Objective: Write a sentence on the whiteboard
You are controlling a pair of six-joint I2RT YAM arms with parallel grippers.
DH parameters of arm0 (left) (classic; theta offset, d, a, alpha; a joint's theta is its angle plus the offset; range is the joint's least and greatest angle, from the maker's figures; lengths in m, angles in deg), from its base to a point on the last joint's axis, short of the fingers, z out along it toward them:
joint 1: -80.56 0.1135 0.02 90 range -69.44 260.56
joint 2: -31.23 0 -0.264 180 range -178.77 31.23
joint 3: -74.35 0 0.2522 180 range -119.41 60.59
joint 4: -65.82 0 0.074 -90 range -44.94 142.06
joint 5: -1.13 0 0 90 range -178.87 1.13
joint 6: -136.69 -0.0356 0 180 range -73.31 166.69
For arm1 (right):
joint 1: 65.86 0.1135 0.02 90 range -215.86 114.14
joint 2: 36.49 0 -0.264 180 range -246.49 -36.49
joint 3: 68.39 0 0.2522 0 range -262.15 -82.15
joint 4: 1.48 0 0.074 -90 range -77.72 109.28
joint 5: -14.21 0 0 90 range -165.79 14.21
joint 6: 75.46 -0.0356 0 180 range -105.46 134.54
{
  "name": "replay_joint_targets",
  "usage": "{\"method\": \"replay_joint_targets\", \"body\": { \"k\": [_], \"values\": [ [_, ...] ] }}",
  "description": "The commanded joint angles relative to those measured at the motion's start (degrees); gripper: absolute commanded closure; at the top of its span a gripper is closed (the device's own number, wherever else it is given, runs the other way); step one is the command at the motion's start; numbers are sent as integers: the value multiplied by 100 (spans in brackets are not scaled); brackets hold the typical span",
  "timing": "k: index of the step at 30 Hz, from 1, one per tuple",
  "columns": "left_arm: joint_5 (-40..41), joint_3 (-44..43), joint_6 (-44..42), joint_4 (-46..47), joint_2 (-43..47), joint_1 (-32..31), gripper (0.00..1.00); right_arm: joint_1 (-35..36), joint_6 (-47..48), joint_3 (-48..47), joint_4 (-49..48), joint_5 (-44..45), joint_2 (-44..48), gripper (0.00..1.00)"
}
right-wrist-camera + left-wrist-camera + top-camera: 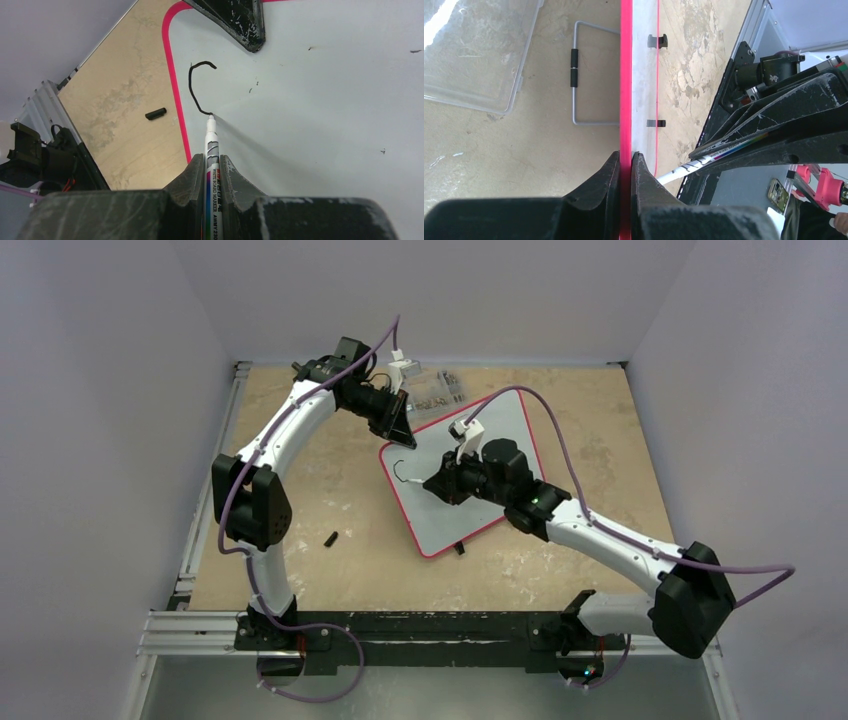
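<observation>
My right gripper [207, 161] is clamped on a whiteboard marker [210, 142], with a jaw tight against each side of the barrel. The uncapped tip points away from me and touches the whiteboard [445, 520]. It rests at the lower end of a single black stroke [193, 82] — a hooked curve just inside the red-pink frame, near the board's left edge.

The board sits on the tan table [330, 480], turned at a slant, from the middle toward the right side. One small black foot [460, 548] shows at its near edge. To the left of the board and apart from the frame, a small black cap [330, 538] lies on the table top.

Further out, my left gripper [625, 159] is pinched on the board's frame at the far-left corner, and the pink rim runs straight up between the two fingers. From that wrist I see the board almost edge-on, with two black feet along it.

Beyond the corner a grey wire loop [573, 67] with black sleeves lies on the table. Past that, by the far edge, there is a clear plastic box [437, 387].
</observation>
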Motion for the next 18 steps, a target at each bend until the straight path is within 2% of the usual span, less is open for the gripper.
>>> {"method": "replay_joint_targets", "body": {
  "k": [1, 12, 18],
  "values": [
    [377, 123, -465, -169, 141, -271, 100, -1, 164, -16, 117, 415, 193, 100],
    [402, 141, -473, -178, 169, -294, 100, -4, 256, -375, 316, 618, 167, 100],
    [473, 158, -491, -189, 189, -317, 100, 0, 158, -403, 340, 425, 414, 100]
  ]
}}
